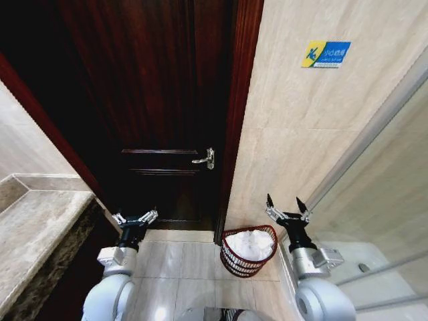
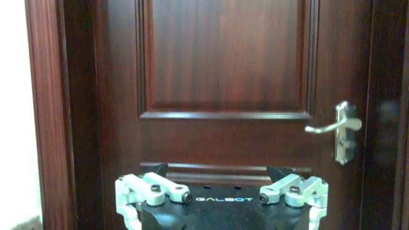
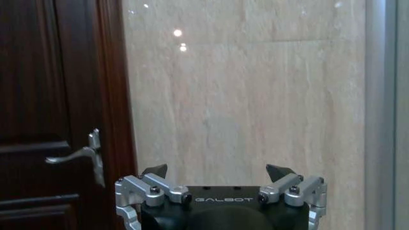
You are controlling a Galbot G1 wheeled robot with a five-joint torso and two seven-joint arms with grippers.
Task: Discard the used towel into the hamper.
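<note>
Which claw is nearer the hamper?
The right claw, open just beside the hamper by the tiled wall; the left claw hangs open before the door.

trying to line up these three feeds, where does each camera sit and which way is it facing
Head view: on the head, looking forward and down at the door, the hamper with the towel inside; left gripper and right gripper both open.
Left wrist view: on the left wrist, facing the door panel.
Right wrist view: on the right wrist, facing the tiled wall.
Shared: the door handle.
</note>
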